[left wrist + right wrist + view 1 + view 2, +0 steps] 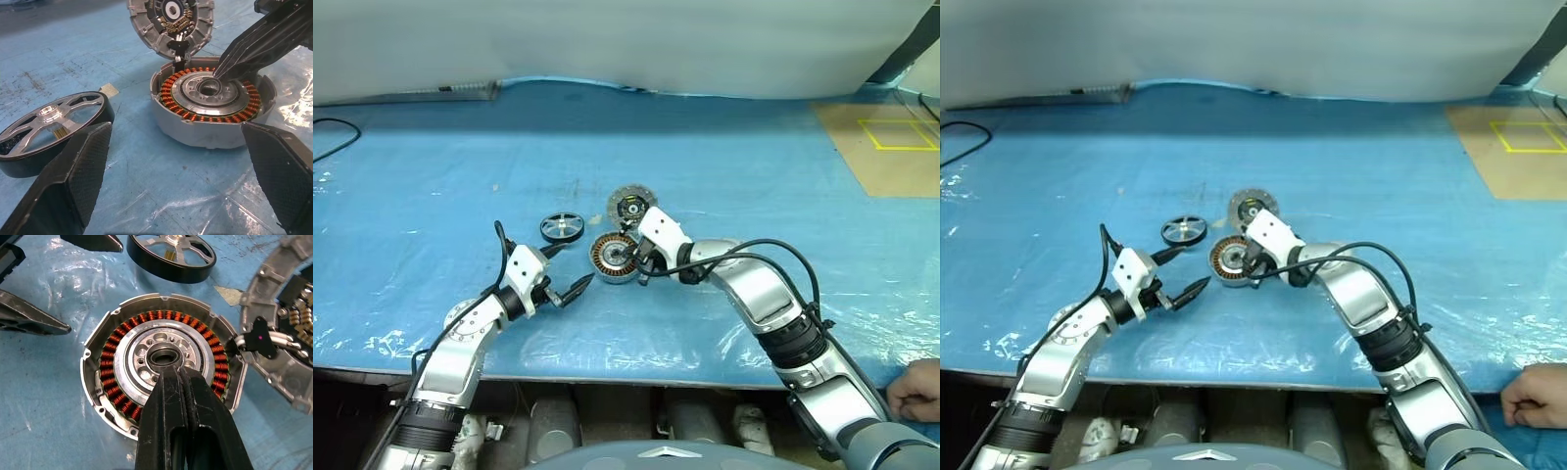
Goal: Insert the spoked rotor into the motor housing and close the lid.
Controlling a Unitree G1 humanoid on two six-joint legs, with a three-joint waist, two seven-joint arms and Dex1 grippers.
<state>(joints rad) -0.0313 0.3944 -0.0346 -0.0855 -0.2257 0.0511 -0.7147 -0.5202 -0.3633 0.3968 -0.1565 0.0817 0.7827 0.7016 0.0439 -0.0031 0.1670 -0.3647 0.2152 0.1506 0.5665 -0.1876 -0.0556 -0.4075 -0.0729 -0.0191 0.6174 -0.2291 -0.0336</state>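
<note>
The motor housing (105, 377), a grey cup ringed with copper windings, lies on the blue sheet. My right gripper (172, 372) is shut, and its tips rest on the rim of the housing's pale centre hole. Nothing is between its fingers. The lid (631, 206) sits just behind the housing, its inner face showing, joined to it by short wires. To the left of both lies the spoked rotor (562, 227), flat on the sheet. My left gripper (581, 261) stands open and empty, level, between the rotor and the housing and a little nearer than they are.
A blue plastic sheet (724, 166) covers the table. At the far right lies a brown board with a yellow square (893, 142). A black cable (335, 140) curls at the far left. A person's hand (915, 390) rests at the front right edge.
</note>
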